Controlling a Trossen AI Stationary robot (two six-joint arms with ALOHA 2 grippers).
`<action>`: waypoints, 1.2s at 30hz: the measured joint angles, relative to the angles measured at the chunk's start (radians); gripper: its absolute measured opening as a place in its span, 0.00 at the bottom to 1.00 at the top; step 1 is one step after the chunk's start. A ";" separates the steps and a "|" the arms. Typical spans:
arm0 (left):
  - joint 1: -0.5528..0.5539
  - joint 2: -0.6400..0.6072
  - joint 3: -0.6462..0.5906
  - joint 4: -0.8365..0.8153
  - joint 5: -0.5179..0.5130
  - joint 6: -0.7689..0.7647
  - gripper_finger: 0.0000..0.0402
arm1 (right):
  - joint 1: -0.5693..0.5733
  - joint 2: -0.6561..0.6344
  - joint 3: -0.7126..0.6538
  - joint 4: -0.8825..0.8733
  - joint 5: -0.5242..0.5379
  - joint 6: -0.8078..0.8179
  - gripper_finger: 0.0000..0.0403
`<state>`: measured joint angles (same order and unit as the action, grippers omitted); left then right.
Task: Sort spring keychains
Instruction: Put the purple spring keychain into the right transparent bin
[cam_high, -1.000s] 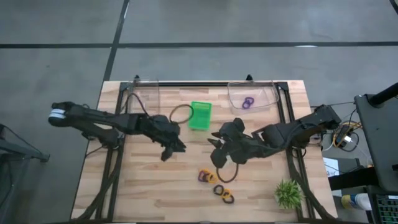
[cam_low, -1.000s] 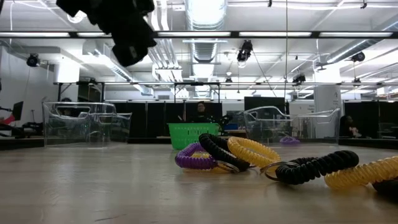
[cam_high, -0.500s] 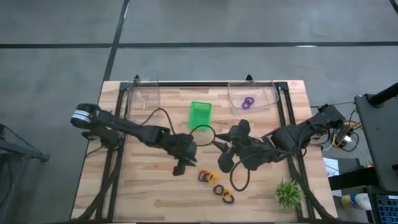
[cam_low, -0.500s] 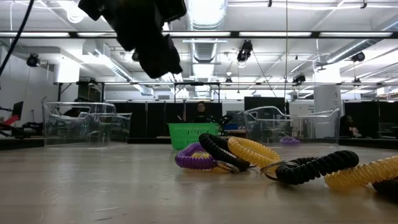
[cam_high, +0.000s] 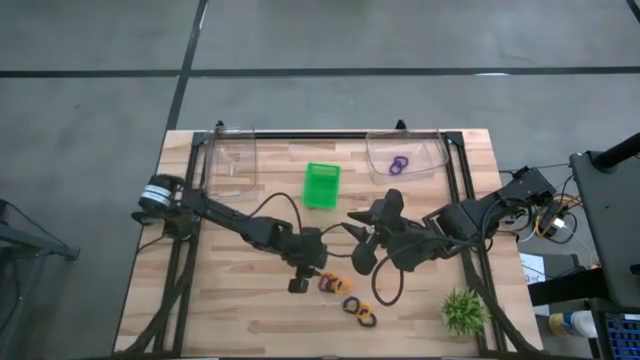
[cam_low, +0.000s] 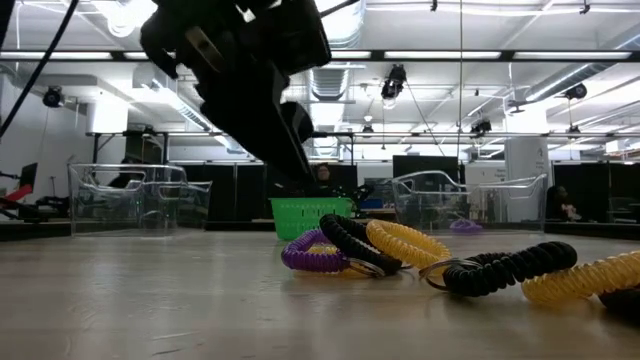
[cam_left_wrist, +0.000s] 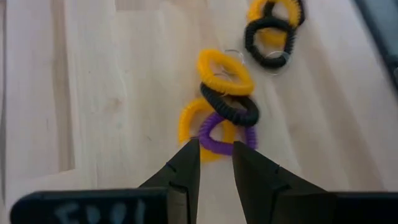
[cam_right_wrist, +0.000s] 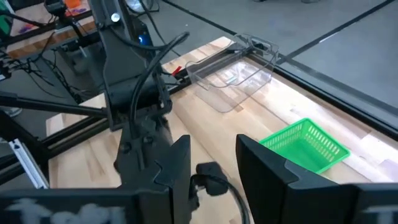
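Several spring keychains lie flat on the wood in two small heaps. The nearer heap (cam_high: 335, 285) has a purple coil (cam_left_wrist: 227, 135), a black one (cam_left_wrist: 231, 109) and yellow ones (cam_left_wrist: 224, 63). A second black and yellow heap (cam_high: 361, 312) lies closer to the near edge. In the low view they show as purple (cam_low: 318, 254), black (cam_low: 510, 266) and yellow (cam_low: 405, 240) coils. My left gripper (cam_high: 298, 283) (cam_left_wrist: 216, 148) hangs open just above the purple coil's left side, touching nothing. My right gripper (cam_high: 355, 248) (cam_right_wrist: 214, 158) waits open above mid-table, right of the left gripper.
A green basket (cam_high: 321, 185) stands at mid-table toward the far edge. Two clear bins sit along the far edge: the left one (cam_high: 232, 155), and the right one (cam_high: 405, 155) holding purple coils (cam_high: 399, 165). A spiky green plant (cam_high: 463, 310) stands near the right near corner.
My left gripper has swung from beside the green basket toward the table's right and near edge and come down, ending over the nearer keychain heap. The keychains have not moved.
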<state>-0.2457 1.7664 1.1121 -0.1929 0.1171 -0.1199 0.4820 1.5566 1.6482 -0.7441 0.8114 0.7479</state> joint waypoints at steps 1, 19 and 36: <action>-0.001 0.009 0.006 0.003 -0.009 0.000 0.22 | 0.000 0.000 0.000 -0.001 0.000 0.000 0.30; -0.020 0.085 0.032 0.020 -0.025 0.004 0.22 | 0.003 0.000 0.000 0.002 0.004 -0.004 0.30; -0.020 0.148 0.031 0.072 -0.025 0.011 0.22 | 0.005 0.000 0.000 0.022 0.004 -0.008 0.30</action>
<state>-0.2657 1.9145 1.1427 -0.1207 0.0917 -0.1092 0.4867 1.5566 1.6482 -0.7223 0.8151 0.7399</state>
